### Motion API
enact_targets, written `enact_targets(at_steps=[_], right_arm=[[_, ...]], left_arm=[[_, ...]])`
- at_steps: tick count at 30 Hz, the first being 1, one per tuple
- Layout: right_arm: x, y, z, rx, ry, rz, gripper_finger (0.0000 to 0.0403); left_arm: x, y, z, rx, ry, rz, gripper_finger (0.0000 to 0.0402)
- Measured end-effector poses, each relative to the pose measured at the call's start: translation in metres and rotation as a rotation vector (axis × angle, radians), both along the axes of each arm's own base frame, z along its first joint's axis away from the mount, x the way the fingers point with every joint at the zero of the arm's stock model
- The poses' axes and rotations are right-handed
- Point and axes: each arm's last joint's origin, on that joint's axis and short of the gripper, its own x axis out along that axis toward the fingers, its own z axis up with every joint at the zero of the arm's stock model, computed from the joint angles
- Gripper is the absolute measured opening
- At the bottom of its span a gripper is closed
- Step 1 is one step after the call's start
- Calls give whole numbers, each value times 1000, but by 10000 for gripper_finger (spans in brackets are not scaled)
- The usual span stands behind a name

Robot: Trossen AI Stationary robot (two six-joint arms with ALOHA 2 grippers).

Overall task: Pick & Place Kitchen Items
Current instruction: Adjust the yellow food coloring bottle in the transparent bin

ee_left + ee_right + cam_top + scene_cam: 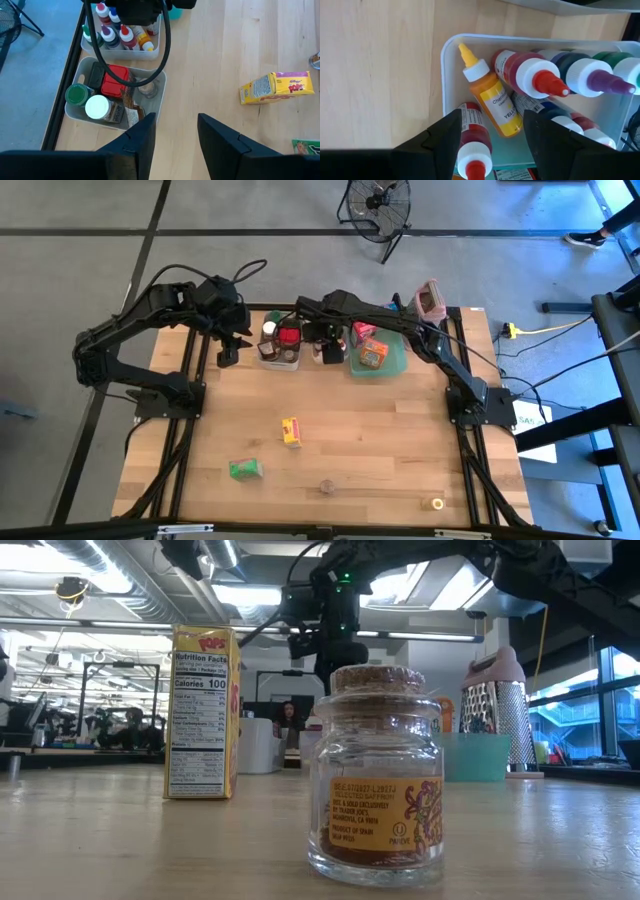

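Note:
My right gripper (492, 142) hangs open, pointing down over a white tub (445, 75) of dropper bottles at the table's far middle. Its fingers stand on either side of the bottom end of a lying yellow bottle (492, 102); no touch shows. My left gripper (175, 135) waits open above the table, left of a second tub (159, 95). That tub holds a green-capped jar (77, 94), a white-capped jar (97, 106) and a red box (115, 80). A yellow box (290, 431), a green box (244, 469) and a cork-topped jar (375, 780) rest on the wood.
A green tray (395, 365) with small boxes stands right of the tubs, and a metal grater (430, 300) with a pink top stands behind it. A small round thing (436, 503) lies near the front right. Bare wood runs between the tubs and the loose items.

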Motion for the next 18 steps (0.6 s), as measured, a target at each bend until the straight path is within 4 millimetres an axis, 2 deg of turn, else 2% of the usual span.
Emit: enact_targets(at_steps=[6, 11, 18], right_arm=[[0, 0, 0, -1, -1, 6, 213], [2, -3, -11, 1, 29, 11, 213], [4, -6, -14, -10, 18, 19, 213]], left_arm=[[0, 0, 0, 0, 0, 0, 141], [0, 0, 0, -2, 1, 0, 141], [-1, 0, 0, -6, 7, -1, 141]])
